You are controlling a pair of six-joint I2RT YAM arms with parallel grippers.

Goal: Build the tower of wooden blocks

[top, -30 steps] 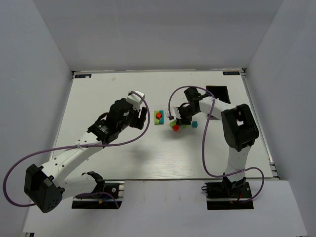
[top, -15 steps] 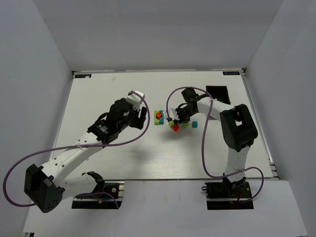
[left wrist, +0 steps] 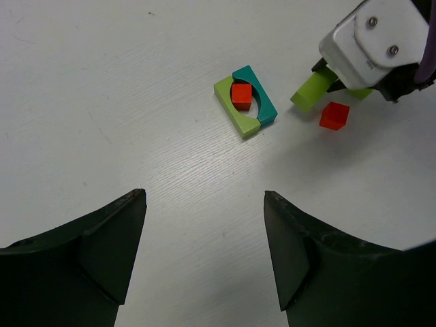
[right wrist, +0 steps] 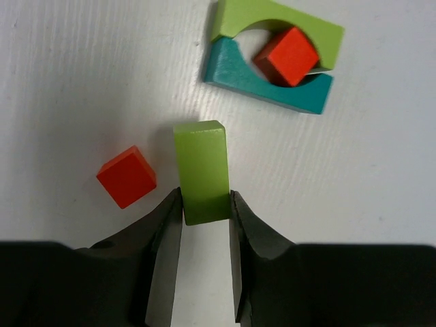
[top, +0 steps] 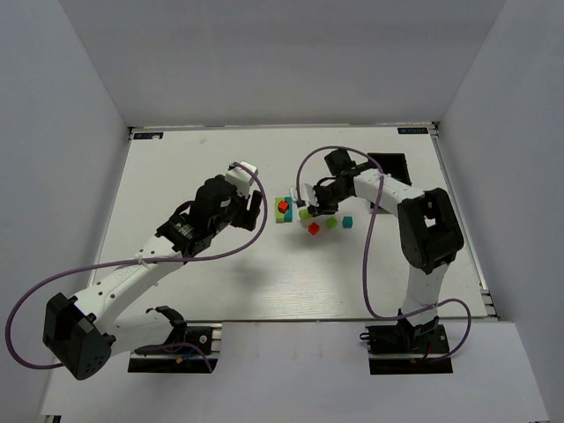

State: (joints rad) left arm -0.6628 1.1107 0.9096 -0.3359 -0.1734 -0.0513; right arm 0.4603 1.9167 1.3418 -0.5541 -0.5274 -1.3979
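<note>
Just left of the wood block tower, the left gripper [left wrist: 203,204] hung over the white surface with its jaws spread wide and nothing between them. To the right of the tower, three loose pieces lay in a short row: a red cube [top: 314,227], a green cube [top: 330,222] and a teal cube [top: 347,221], each apart from the others. Just beyond the red cube, the right gripper [right wrist: 204,201] was clamped on one end of a long lime-green block [right wrist: 199,163], whose free end pointed toward the wood block tower [top: 284,210]. That tower was one layer high: a lime arch [right wrist: 279,17] and a teal arch [right wrist: 235,68] lay flat and touching, with a second red cube [right wrist: 289,56] in the round gap between them. Farthest back sat a black tray [top: 389,165].
</note>
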